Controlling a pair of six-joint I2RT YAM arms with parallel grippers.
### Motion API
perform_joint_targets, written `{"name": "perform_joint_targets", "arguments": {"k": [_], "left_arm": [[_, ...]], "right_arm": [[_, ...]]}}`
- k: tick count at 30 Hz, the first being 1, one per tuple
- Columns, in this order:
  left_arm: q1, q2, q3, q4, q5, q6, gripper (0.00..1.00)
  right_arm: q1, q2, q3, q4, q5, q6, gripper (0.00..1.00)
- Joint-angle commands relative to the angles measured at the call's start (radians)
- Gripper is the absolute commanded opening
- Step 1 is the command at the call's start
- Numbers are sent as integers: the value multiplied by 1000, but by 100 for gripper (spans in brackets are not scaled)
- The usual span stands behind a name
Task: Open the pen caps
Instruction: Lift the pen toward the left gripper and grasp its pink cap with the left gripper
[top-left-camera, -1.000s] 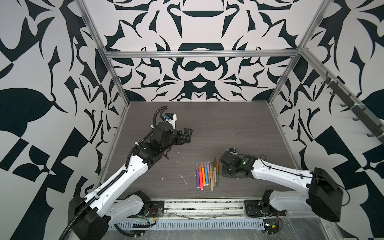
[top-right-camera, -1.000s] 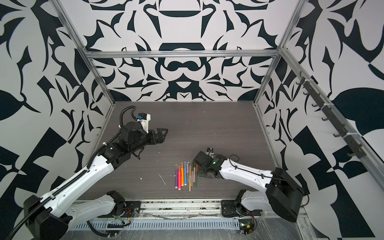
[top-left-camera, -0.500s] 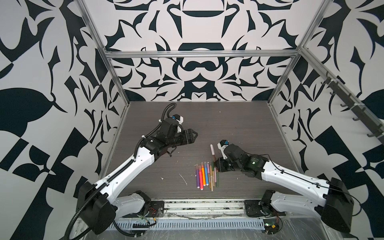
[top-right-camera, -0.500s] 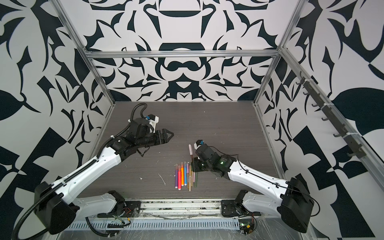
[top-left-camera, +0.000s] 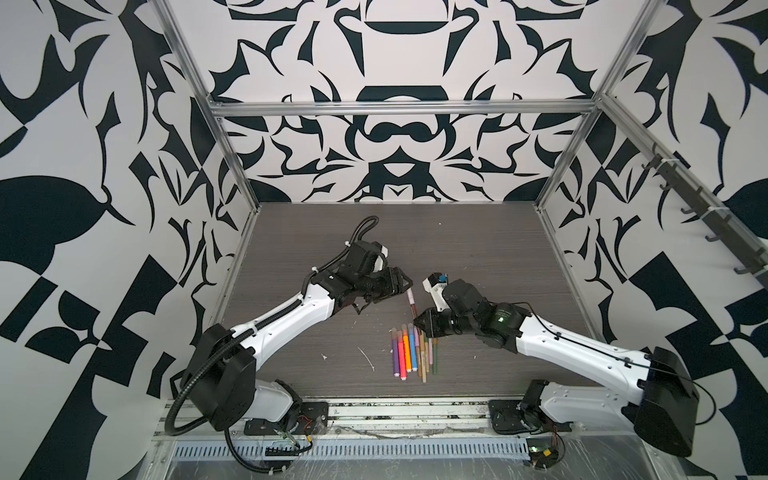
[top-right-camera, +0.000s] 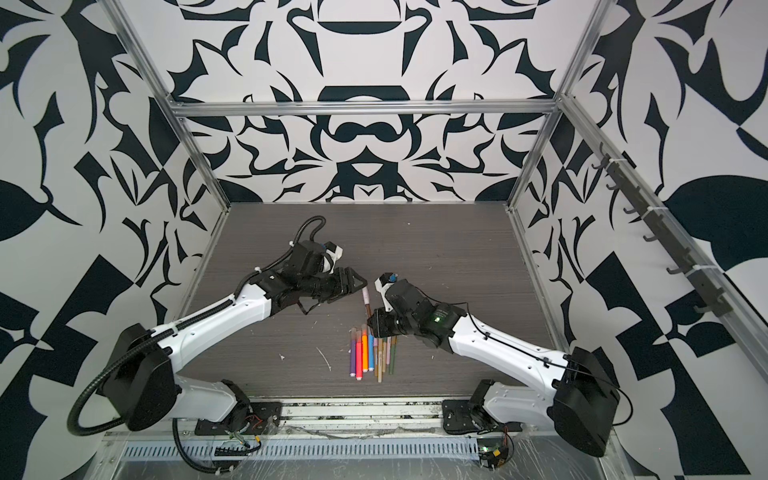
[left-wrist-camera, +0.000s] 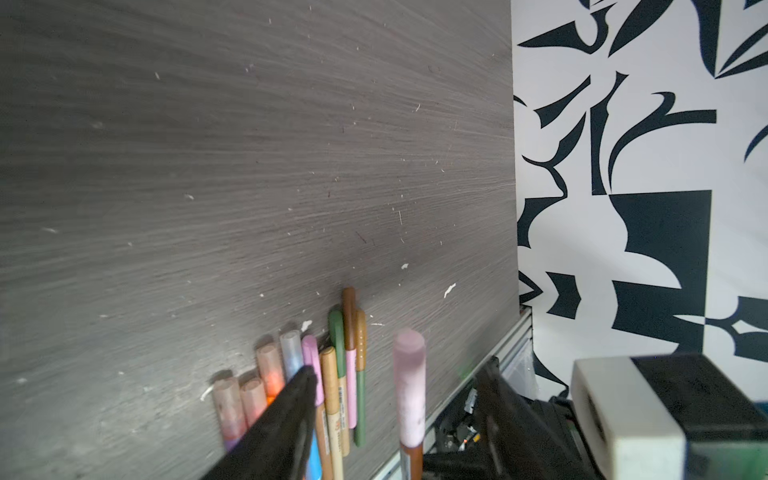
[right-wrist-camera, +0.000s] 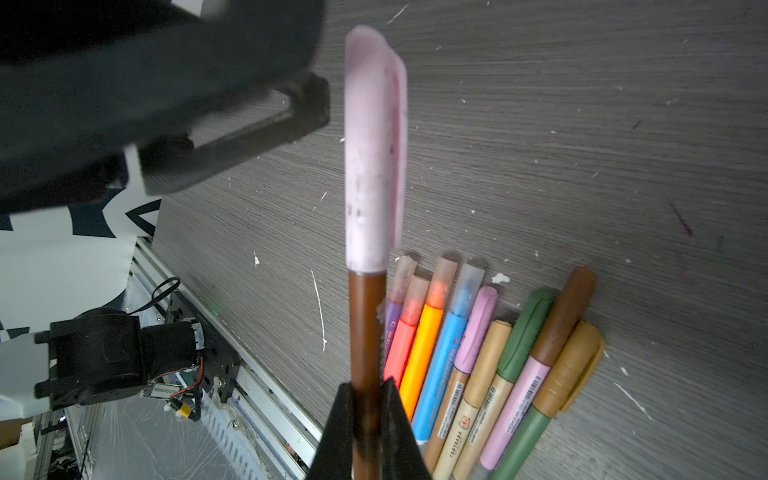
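Note:
My right gripper (right-wrist-camera: 366, 399) is shut on the brown body (right-wrist-camera: 365, 324) of a pen and holds it above the table, its pink cap (right-wrist-camera: 372, 158) pointing away. In both top views that pen (top-left-camera: 412, 305) (top-right-camera: 367, 305) stands between the two arms. My left gripper (left-wrist-camera: 399, 368) is open. Its fingers (left-wrist-camera: 291, 415) straddle the pink cap (left-wrist-camera: 409, 386) with a gap on each side. A row of capped pens (top-left-camera: 411, 349) (right-wrist-camera: 478, 353) lies on the table below. Some have translucent caps, others lilac, tan, green and brown ones.
White specks and a thin scrap (top-left-camera: 368, 357) lie left of the pen row. An aluminium rail (top-left-camera: 395, 409) runs along the table's front edge. Patterned walls close in the left, right and back sides.
The right gripper has lifted the brown pen off the row and raised it toward the left arm. The left gripper has moved right to the cap, and its jaws have narrowed.

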Motion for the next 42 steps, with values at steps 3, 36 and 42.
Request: {"name": "perform_joint_targets", "arguments": {"k": [3,36,42], "left_arm": [[-41,71,19,63,18,-50,49],[-65,82,32,112,42,-72,0],[-67,70,24,134,47,-88,0]], "right_arm": [[3,-20,58,-64,73,-15,0],[-25,-38,24,-6,57,-4,38],[-68,-1,-3,67,-10,36,35]]}}
